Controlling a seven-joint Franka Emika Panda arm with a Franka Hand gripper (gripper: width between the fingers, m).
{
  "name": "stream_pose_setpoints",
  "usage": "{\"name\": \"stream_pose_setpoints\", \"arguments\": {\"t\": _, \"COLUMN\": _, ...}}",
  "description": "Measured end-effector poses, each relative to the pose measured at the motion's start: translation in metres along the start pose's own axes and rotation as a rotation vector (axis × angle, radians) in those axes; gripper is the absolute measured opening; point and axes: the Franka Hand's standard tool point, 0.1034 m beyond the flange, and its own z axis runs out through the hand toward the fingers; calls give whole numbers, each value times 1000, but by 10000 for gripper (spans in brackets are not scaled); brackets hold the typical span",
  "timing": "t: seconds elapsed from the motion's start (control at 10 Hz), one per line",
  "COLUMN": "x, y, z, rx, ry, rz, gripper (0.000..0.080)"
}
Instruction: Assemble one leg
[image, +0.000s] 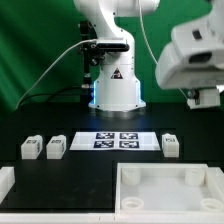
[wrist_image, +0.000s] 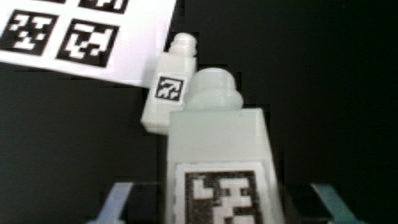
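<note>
The jaws are gripping the leg. In the wrist view their grey fingers (wrist_image: 121, 203) show only at the picture's edge, one on each side of the leg (wrist_image: 222, 150). A dark strip shows between each and it, and the tips are cut off.

The leg sits squarely between them, tagged face to the camera, its narrower stub pointing off toward the marker board (wrist_image: 80, 35). It looks like a light, stiff block of moulded plastic, with smooth and probably slick sides. I hold it across the broad flat flanks of the body, squarely, and leave the stub free.

Just beyond it a second leg (wrist_image: 171, 92) lies on the desk (image: 90, 175) beside the marker board. Two more legs (image: 30, 148) (image: 55, 147) lie close together at the exterior view's left, and the big socketed panel (image: 165, 185) lies nearest.
</note>
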Motion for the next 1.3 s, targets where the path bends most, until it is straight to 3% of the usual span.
{"name": "stream_pose_setpoints", "arguments": {"t": 0.2, "x": -3, "y": 2, "z": 3, "rx": -3, "ry": 153, "rz": 0, "gripper": 290}}
{"name": "stream_pose_setpoints", "arguments": {"t": 0.3, "x": 19, "y": 15, "z": 4, "rx": 12, "ry": 279, "rz": -77, "gripper": 290}}
{"name": "stream_pose_setpoints", "arguments": {"t": 0.4, "x": 32, "y": 43, "z": -13, "rx": 14, "ry": 341, "rz": -105, "gripper": 290}}
{"name": "stream_pose_setpoints", "arguments": {"t": 0.5, "x": 44, "y": 60, "z": -42, "rx": 14, "ry": 406, "rz": -106, "gripper": 290}}
{"name": "stream_pose_setpoints", "arguments": {"t": 0.6, "x": 60, "y": 71, "z": -64, "rx": 8, "ry": 553, "rz": -115, "gripper": 290}}
{"name": "stream_pose_setpoints", "arguments": {"t": 0.7, "x": 60, "y": 79, "z": -70, "rx": 2, "ry": 647, "rz": -102, "gripper": 290}}
{"name": "stream_pose_setpoints", "arguments": {"t": 1.0, "x": 62, "y": 84, "z": -64, "rx": -30, "ry": 895, "rz": -101, "gripper": 290}}
{"name": "stream_pose_setpoints", "arguments": {"t": 1.2, "x": 63, "y": 83, "z": -62, "rx": -23, "ry": 858, "rz": -105, "gripper": 290}}
{"name": "stream_pose_setpoints", "arguments": {"t": 1.3, "x": 74, "y": 89, "z": -63, "rx": -29, "ry": 886, "rz": -118, "gripper": 290}}
